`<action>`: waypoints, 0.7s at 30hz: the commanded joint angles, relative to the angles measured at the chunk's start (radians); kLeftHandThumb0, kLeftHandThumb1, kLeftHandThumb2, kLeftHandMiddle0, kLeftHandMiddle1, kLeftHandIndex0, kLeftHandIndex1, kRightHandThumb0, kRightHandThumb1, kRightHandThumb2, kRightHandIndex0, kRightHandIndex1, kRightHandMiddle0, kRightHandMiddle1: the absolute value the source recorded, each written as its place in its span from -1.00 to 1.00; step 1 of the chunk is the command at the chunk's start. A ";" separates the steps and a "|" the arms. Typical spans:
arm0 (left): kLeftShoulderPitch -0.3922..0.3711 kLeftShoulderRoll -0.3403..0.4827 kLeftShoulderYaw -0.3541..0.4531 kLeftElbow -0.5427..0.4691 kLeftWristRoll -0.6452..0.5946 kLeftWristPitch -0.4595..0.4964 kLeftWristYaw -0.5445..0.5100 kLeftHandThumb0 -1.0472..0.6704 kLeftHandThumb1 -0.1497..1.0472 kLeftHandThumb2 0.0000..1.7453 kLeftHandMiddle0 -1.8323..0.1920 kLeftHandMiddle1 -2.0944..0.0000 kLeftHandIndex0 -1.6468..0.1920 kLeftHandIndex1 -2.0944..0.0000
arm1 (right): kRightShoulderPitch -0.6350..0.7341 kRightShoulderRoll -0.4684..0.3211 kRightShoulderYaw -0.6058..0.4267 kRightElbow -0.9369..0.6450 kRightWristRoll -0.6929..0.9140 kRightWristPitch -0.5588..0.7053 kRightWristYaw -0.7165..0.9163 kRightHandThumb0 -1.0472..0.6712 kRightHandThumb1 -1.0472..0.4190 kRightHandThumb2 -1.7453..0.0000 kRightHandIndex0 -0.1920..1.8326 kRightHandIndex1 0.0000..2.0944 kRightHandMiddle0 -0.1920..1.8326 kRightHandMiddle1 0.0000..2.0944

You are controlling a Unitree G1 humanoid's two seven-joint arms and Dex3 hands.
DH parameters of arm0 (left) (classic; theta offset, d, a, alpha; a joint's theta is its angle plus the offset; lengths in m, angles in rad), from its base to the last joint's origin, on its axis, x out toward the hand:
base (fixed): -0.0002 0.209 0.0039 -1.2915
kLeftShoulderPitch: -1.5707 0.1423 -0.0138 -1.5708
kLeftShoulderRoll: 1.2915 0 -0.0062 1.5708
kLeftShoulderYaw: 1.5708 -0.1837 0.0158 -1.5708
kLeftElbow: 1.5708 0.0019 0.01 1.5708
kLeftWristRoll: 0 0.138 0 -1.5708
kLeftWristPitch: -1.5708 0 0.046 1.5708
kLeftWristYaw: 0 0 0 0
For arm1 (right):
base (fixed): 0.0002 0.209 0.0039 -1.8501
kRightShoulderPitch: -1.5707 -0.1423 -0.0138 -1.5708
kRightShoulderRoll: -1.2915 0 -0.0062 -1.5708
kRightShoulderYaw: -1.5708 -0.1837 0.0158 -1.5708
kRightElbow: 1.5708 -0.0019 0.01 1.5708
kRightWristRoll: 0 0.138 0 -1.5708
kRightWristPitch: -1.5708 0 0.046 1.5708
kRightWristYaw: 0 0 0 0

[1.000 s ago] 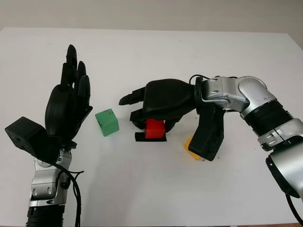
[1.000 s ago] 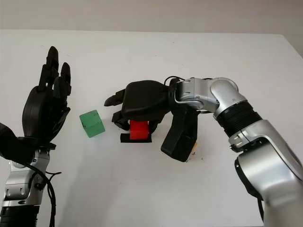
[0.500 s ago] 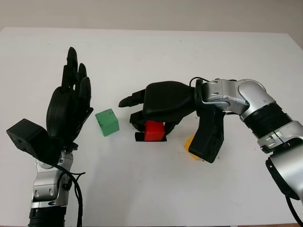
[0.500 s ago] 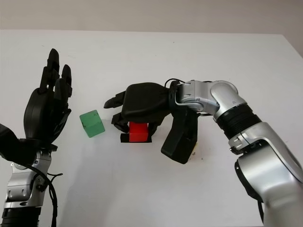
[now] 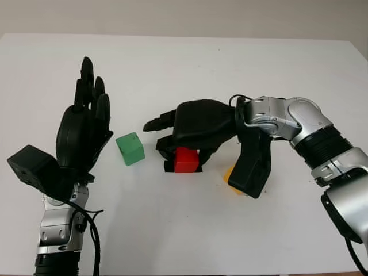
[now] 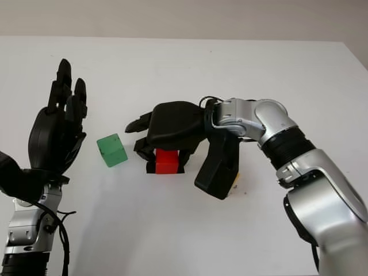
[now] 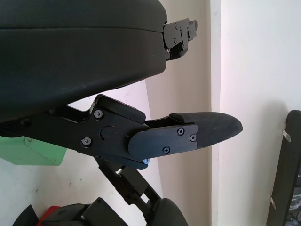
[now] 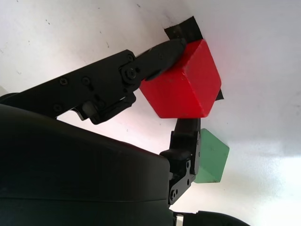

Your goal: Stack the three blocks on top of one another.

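1. Zero blocks stacked; all three sit apart on the counter (image 5: 190, 230).
2. I've got the right hand (image 5: 185, 146) around the red block (image 5: 186, 160) on black tape.
3. Left hand (image 5: 83, 129) open, raised beside green block (image 5: 130, 148); yellow block (image 5: 231, 172) half hidden.

Black hands (image 5: 198, 123), silver arms (image 5: 299, 123)

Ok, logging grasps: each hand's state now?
Left hand: open, raised beside the green block.
Right hand: partly open around the red block.
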 commanded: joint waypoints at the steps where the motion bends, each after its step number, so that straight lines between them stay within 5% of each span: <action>1: 0.011 0.001 -0.002 -0.012 0.005 -0.007 0.000 -0.67 1.00 -0.37 1.00 1.00 1.00 1.00 | -0.008 -0.015 -0.018 -0.001 0.039 0.006 0.035 -0.46 -0.82 0.94 -0.80 -0.97 -0.68 -0.28; 2: 0.010 0.001 -0.001 -0.009 0.004 -0.010 -0.002 -0.66 1.00 -0.37 1.00 1.00 1.00 1.00 | -0.015 -0.021 -0.020 -0.002 0.047 0.002 0.047 -0.53 -0.82 0.94 -0.86 -0.97 -0.68 -0.50; 5: 0.010 0.000 -0.001 -0.011 0.003 -0.009 0.000 -0.66 1.00 -0.37 1.00 1.00 1.00 1.00 | -0.026 -0.032 -0.030 0.006 0.072 -0.013 0.066 -0.59 -0.80 0.95 -0.91 -0.96 -0.66 -0.69; 12: 0.009 0.004 -0.001 -0.012 0.007 -0.007 0.000 -0.66 1.00 -0.36 1.00 1.00 1.00 1.00 | -0.063 -0.090 -0.083 -0.012 0.173 -0.017 0.158 -0.62 -0.78 0.95 -0.98 -0.97 -0.74 -0.80; 21: -0.012 0.003 0.001 0.012 -0.004 -0.013 -0.011 -0.66 1.00 -0.37 1.00 1.00 1.00 1.00 | -0.032 -0.256 -0.252 -0.078 0.340 0.066 0.275 -0.58 -0.78 0.93 -0.97 -0.96 -0.63 -0.82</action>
